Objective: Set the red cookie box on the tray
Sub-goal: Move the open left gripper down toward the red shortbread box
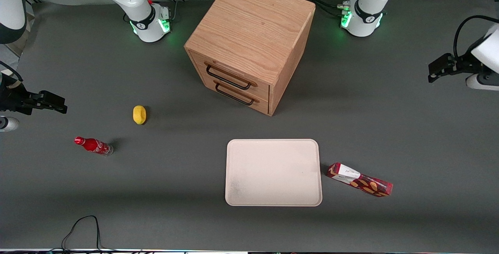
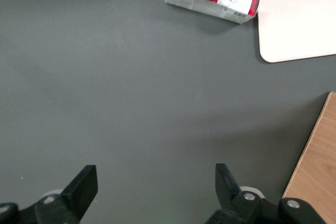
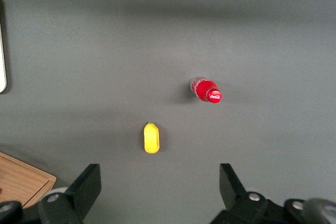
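Our gripper [image 2: 152, 192]: wide open, empty, high above table. Cookie box [image 1: 359, 180]: flat beside tray [image 1: 273, 173], white-label end toward it.

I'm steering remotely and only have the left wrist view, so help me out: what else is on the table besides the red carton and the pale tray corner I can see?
Observer: A light-oak wooden two-drawer cabinet stands farther from the front camera than the large cream-white rectangular tray.
Operator: Anything toward the parked arm's end?
Observer: Yes, a small red soda bottle and a small yellow lemon-like object.
Operator: Where is my hand relative to the box?
Observer: The working arm's hand is open, farther from the front camera than the long dark-red cookie box, which lies on the table beside the tray.
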